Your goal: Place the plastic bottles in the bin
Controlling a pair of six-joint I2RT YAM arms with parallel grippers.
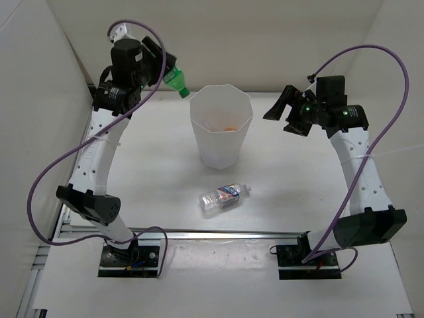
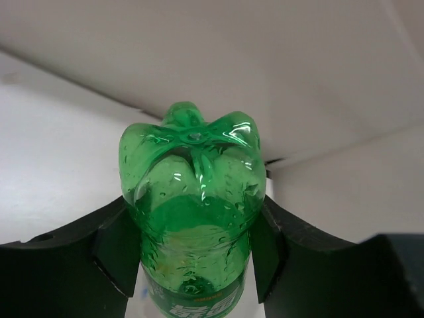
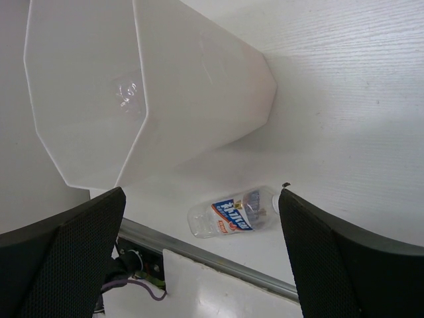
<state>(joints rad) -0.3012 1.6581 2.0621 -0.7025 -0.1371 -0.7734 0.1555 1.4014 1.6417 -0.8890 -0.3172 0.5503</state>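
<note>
My left gripper (image 1: 159, 69) is shut on the green bottle (image 1: 176, 81), held high at the far left, its cap end pointing toward the rim of the white bin (image 1: 221, 126). In the left wrist view the green bottle (image 2: 195, 199) sits between both fingers, base up. An orange thing (image 1: 228, 128) shows inside the bin. A clear bottle with a blue label (image 1: 225, 197) lies on the table in front of the bin; it also shows in the right wrist view (image 3: 233, 213). My right gripper (image 1: 278, 109) is open and empty, raised to the right of the bin (image 3: 86, 99).
White walls enclose the table on the left, back and right. A metal rail (image 1: 218, 232) runs along the near edge between the arm bases. Purple cables loop off both arms.
</note>
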